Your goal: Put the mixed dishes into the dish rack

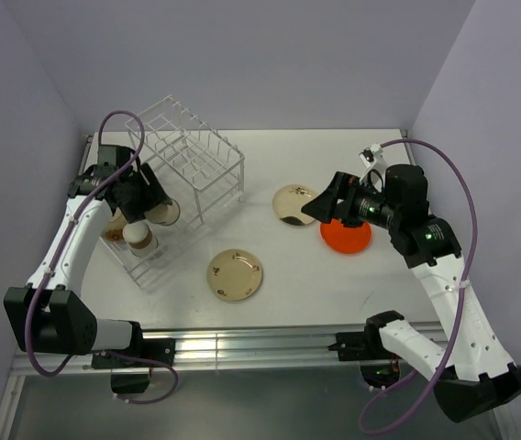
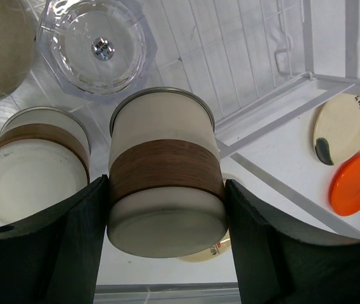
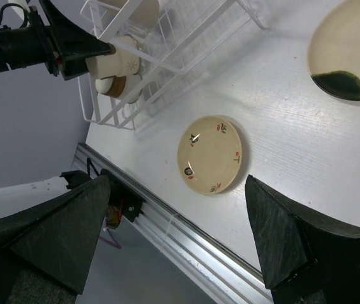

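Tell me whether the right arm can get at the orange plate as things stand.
Likely yes: the open right gripper hangs right by the orange plate, which lies bare, with nothing between them.

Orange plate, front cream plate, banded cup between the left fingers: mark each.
orange plate (image 1: 348, 240), top view, middle of its uncovered part.
front cream plate (image 1: 235, 274), top view, centre of its face.
banded cup (image 2: 165, 170), left wrist view, on the brown band.
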